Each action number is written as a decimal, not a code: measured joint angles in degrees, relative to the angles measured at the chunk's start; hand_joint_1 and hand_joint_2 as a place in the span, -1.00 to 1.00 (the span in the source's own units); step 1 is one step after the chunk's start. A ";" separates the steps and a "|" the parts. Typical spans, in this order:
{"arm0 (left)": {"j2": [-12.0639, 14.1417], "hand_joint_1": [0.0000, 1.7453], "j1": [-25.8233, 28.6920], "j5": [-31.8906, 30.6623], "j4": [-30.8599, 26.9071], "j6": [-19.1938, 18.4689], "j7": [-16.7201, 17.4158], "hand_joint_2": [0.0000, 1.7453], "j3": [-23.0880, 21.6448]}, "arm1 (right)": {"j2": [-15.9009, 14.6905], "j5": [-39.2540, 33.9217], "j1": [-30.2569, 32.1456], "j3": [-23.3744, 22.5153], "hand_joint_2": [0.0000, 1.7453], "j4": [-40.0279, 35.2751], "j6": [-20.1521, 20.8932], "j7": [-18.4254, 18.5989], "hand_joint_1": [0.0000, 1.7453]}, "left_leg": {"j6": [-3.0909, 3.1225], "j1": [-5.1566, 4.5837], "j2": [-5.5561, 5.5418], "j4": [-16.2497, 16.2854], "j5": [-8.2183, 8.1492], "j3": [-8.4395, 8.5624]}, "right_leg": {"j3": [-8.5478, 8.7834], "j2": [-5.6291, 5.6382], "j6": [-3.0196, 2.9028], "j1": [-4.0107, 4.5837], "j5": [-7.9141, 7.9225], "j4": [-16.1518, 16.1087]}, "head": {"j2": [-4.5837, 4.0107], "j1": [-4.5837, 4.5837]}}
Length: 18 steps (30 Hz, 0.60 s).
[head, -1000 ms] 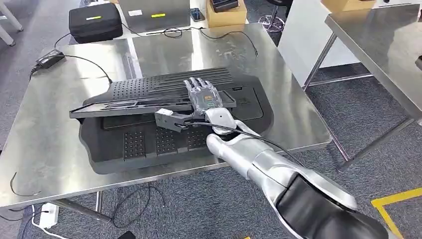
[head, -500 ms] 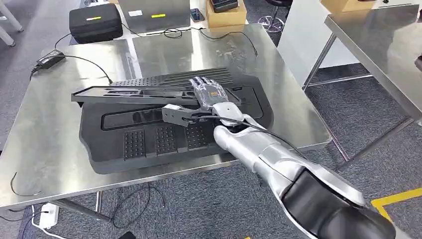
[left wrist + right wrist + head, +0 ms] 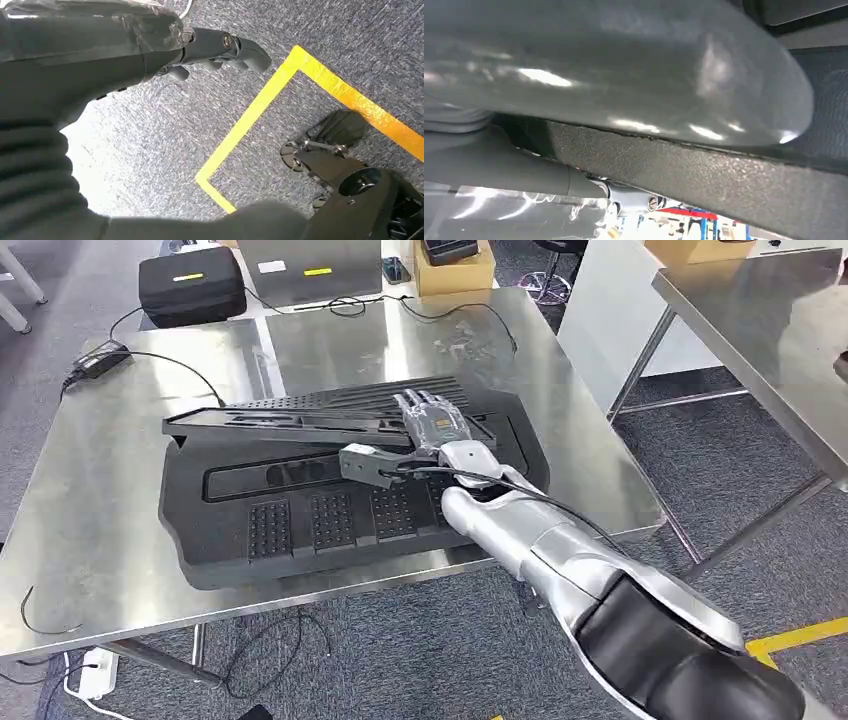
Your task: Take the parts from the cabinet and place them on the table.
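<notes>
Held by the right hand (image 3: 432, 425), pinched at its 3 o'clock end, over the big black tray (image 3: 250, 540): long black plastic part (image 3: 290, 425), likely stiff, light, tippy; left hand (image 3: 220, 47) open, empty.

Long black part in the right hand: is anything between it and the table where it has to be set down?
Yes. The right hand holds the long black part directly above a large black panel already lying on the steel table; the panel lies between the part and the tabletop there.
</notes>
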 joint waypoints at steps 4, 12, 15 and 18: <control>0.00 -1.00 -0.01 0.00 0.00 0.02 0.00 1.00 0.00 | -0.35 0.68 0.01 0.00 -1.00 -0.26 -1.71 -0.46 -1.00 | 0.00 0.00 0.00 0.00 0.00 0.00 | 0.00 0.00 0.00 0.00 0.00 0.00 | 0.02 0.00; 0.00 -1.00 -0.03 0.00 0.00 0.35 0.00 1.00 0.00 | -0.63 4.68 0.10 0.88 -1.00 -0.92 -2.32 0.04 -1.00 | 0.00 0.00 0.00 0.00 0.00 0.00 | 0.00 0.00 0.00 0.00 0.00 0.00 | 0.00 0.00; 0.00 -1.00 -0.03 -0.04 0.00 0.44 0.00 1.00 0.00 | -0.63 6.30 0.58 2.06 -1.00 -0.94 -3.39 0.22 -1.00 | 0.00 0.00 0.00 0.00 0.00 -0.01 | 0.00 0.00 0.00 0.00 0.00 0.00 | 0.00 -0.04; 0.00 -1.00 -0.05 -0.11 -0.02 0.50 0.00 1.00 0.00 | -0.61 6.64 1.18 3.04 -1.00 -0.94 -4.68 0.35 -1.00 | 0.00 0.00 0.00 -0.01 0.00 0.00 | 0.00 0.01 0.00 0.00 0.00 0.00 | 0.00 -0.02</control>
